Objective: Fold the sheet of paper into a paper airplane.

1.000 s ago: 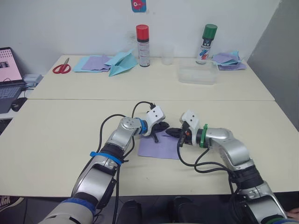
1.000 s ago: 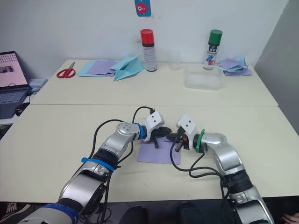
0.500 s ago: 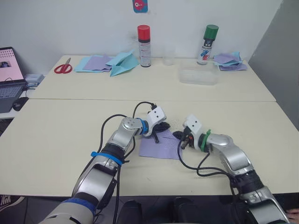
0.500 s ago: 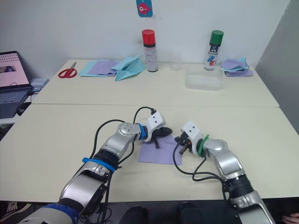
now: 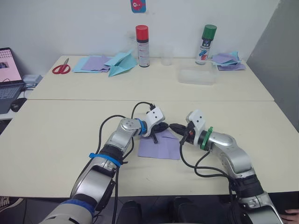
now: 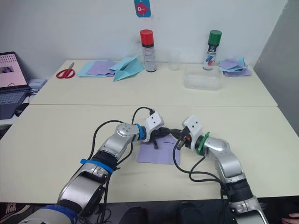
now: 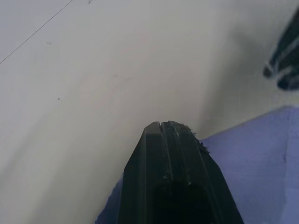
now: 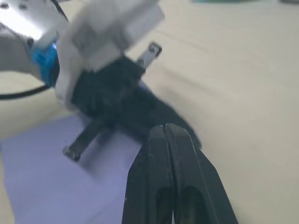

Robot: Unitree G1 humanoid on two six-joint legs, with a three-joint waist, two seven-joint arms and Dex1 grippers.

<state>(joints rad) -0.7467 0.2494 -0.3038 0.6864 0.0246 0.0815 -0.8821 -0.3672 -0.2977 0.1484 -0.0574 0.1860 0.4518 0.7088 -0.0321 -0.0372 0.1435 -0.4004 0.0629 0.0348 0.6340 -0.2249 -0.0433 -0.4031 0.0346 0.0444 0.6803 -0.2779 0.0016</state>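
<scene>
Since a moment ago, your right gripper (image 5: 174, 127) has swung back in toward the far edge of the sheet of paper (image 5: 160, 146); half a second earlier it sat lower, beside the sheet's right edge. Your left gripper (image 5: 160, 128) has stayed put over the sheet's far left part, and the sheet itself has not shifted.

You have the lavender sheet lying flat on the near table (image 5: 56, 140), between the two arms, with a diagonal crease showing near its far right corner. Your left gripper's fingers are pressed together, as the left wrist view shows: the two black fingers (image 7: 164, 154) meet with no gap, their tip at the sheet's edge where the lavender meets the bare tabletop. Whether they pinch the paper there, you cannot tell. Your right gripper's fingers (image 8: 167, 154) are also pressed together, pointing at the left gripper's black body just ahead of them, with the sheet spread below. The two gripper tips come nearly together above the sheet's far edge.

On the far table (image 5: 154, 84) you have a red-capped spray can (image 5: 142, 45), a green-capped spray can (image 5: 207, 44), a clear plastic box (image 5: 197, 75), red scissors (image 5: 61, 68), a stack of flat blue and lavender sheets (image 5: 92, 63) with a light blue paper plane (image 5: 120, 64) beside it, and a pile of crumpled scraps (image 5: 227, 60) at the right end. A laptop (image 5: 9, 77) stands off to the left.
</scene>
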